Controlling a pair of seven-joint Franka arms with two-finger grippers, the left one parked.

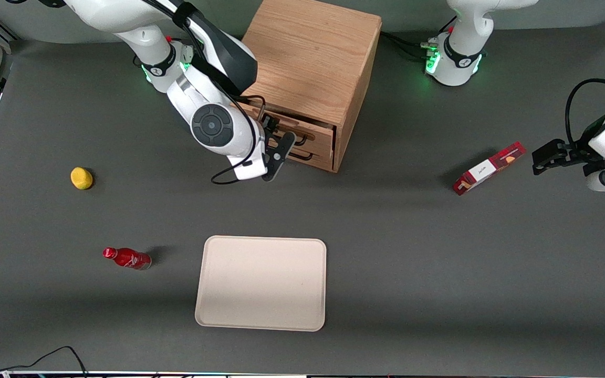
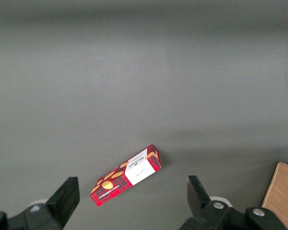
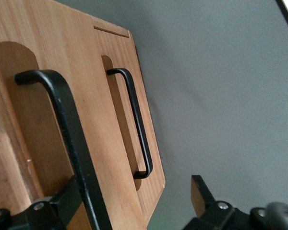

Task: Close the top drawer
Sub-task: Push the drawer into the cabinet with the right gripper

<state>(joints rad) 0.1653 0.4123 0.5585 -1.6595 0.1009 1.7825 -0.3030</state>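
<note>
The light-oak cabinet point(image 1: 313, 58) stands at the back middle of the table. Its top drawer point(image 1: 310, 131) has a black wire handle point(image 1: 302, 139), and the lower drawer point(image 1: 317, 156) sits under it. My right gripper point(image 1: 280, 144) is directly in front of the drawer fronts, open and holding nothing. In the right wrist view the gripper point(image 3: 134, 191) straddles the top drawer's front point(image 3: 93, 124). One of its fingers point(image 3: 62, 203) is against the top drawer's handle point(image 3: 69, 134), the other finger point(image 3: 201, 196) is off the wood. The lower handle point(image 3: 137, 124) shows farther off.
A beige tray point(image 1: 260, 283) lies nearer the front camera than the cabinet. A red bottle point(image 1: 126, 258) and a yellow lemon point(image 1: 81, 178) lie toward the working arm's end. A red box point(image 1: 488, 168) lies toward the parked arm's end and shows in the left wrist view point(image 2: 127, 175).
</note>
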